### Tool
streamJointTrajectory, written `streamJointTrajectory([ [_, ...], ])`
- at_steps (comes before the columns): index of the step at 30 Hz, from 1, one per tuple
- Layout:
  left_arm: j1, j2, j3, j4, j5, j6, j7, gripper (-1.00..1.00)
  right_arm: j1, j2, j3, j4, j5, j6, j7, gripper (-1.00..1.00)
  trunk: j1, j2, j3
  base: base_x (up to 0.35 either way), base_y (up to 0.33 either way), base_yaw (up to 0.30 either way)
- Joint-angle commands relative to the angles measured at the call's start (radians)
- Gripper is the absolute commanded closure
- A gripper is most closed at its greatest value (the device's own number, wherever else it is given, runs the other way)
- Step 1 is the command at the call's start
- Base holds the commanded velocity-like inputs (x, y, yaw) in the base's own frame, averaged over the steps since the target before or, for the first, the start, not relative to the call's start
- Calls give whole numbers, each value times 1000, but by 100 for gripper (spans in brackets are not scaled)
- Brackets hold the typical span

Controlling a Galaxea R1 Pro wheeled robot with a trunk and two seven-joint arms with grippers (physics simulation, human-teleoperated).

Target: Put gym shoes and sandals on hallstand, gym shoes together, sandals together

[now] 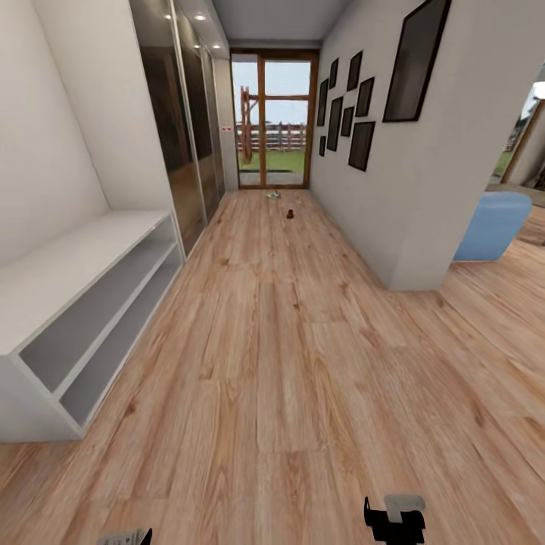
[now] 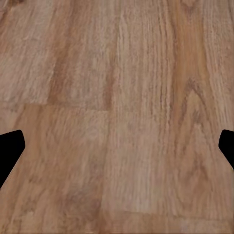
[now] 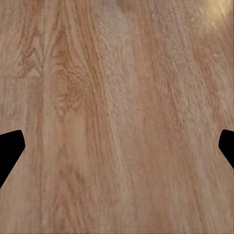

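Standing well short of the small dark sandal (image 1: 290,214) far down the corridor floor (image 1: 288,363), both grippers, fingers (image 2: 10,148) spread apart and empty, risk a long misjudged approach past the hallstand (image 1: 83,265).

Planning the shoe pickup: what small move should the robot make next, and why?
Probably roll forward down the corridor floor: both pincers hang open over bare planks, and two small objects, one pale, one dark, possibly the shoes, lie far off near the glass door.
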Motion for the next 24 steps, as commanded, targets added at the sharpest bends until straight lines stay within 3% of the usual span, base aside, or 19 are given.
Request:
streamJointTrajectory([
  [1, -1, 0, 4, 1, 9, -1, -10, -100, -1, 0, -8, 1, 11, -3, -3, -100, 0, 0, -1, 337, 0, 0],
  [24, 0, 0, 4, 1, 9, -1, -10, -100, -1, 0, -8, 1, 11, -3, -3, -100, 0, 0, 8, 337, 0, 0],
])
